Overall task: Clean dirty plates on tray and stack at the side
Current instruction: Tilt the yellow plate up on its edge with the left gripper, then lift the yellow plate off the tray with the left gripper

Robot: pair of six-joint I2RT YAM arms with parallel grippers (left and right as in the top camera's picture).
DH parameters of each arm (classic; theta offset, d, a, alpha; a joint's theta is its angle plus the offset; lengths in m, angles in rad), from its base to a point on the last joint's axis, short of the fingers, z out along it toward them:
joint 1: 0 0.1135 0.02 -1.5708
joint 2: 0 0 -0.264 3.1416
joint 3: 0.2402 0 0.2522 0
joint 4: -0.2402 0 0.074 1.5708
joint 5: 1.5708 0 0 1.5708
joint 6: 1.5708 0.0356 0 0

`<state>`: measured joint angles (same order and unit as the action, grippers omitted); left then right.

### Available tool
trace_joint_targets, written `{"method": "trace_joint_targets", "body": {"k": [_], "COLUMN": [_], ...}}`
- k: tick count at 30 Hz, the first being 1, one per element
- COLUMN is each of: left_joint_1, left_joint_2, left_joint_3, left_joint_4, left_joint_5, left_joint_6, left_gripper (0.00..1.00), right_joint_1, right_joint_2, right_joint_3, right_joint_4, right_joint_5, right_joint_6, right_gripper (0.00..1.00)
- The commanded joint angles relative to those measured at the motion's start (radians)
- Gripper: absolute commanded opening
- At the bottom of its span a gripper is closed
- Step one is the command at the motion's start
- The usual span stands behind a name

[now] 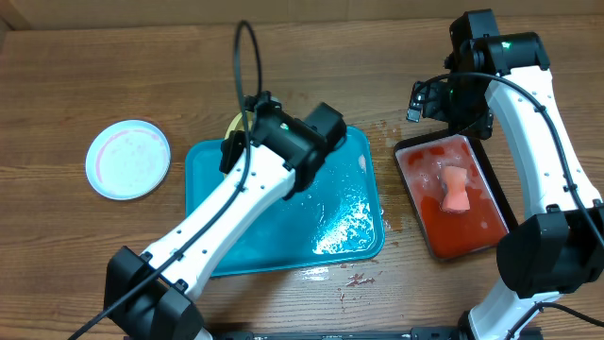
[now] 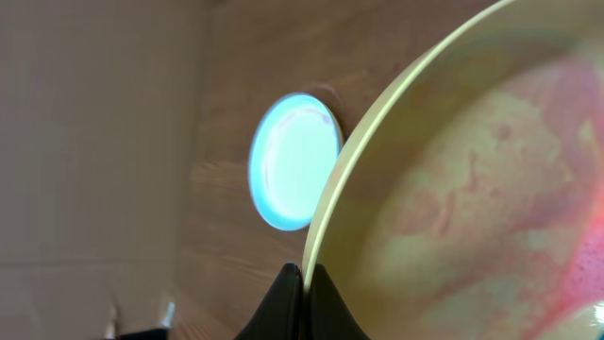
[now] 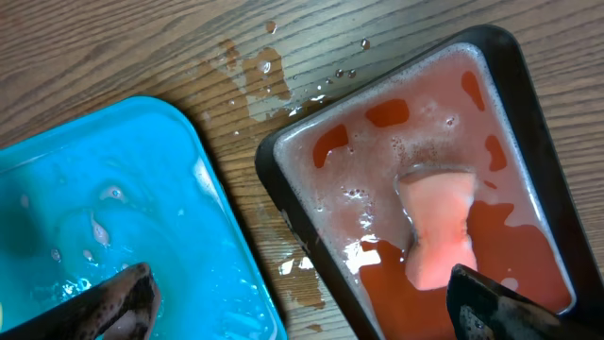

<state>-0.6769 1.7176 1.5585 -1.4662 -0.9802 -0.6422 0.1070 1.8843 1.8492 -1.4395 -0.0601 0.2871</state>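
Note:
My left gripper is over the back left corner of the turquoise tray. In the left wrist view its fingers are shut on the rim of a pale yellow plate with pink smears, held on edge; only a sliver of the plate shows from overhead. The light blue plate lies on the table to the left and also shows in the left wrist view. My right gripper is open and empty above the back left corner of the black tray. No second yellow plate is in view.
A black tray of red liquid with a pink sponge stands right of the turquoise tray; both show in the right wrist view, tray rim and sponge. The turquoise tray is wet. Drops and reddish splashes lie on the table.

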Motion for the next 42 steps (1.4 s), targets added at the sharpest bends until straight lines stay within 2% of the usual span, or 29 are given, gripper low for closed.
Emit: {"method": "trace_joint_targets", "body": {"k": [1,6,19,29,42], "left_joint_1": [-0.054,-0.116,-0.124,-0.142,-0.151], "left_joint_2": [-0.004,-0.004,-0.004,-0.004,-0.004], "left_joint_3": [0.027,0.027,0.027,0.027,0.026], "left_joint_4": [-0.023,-0.045,-0.047,-0.046,-0.044], "left_joint_5": [-0.167,-0.218,-0.386,-0.405,-0.513], "left_joint_6": [-0.054,-0.054,-0.023,-0.008,0.027], "left_gripper": [0.04,0.05,0.05,0.05,0.05], "right_joint_1": [0.004,0.004,0.004,0.004,0.004], "right_joint_2": [-0.027,-0.027,-0.027,-0.027,-0.027], "right_joint_3": [-0.005,-0.005,-0.005,-0.005,-0.005], "right_joint_4": [0.004,0.002,-0.001,-0.002,0.003], "right_joint_5": [0.018,0.018,0.053,0.063,0.063], "right_joint_6": [-0.003,-0.003,-0.003,-0.003,-0.003], "right_gripper": [1.0,1.0,1.0,1.0,1.0]}}
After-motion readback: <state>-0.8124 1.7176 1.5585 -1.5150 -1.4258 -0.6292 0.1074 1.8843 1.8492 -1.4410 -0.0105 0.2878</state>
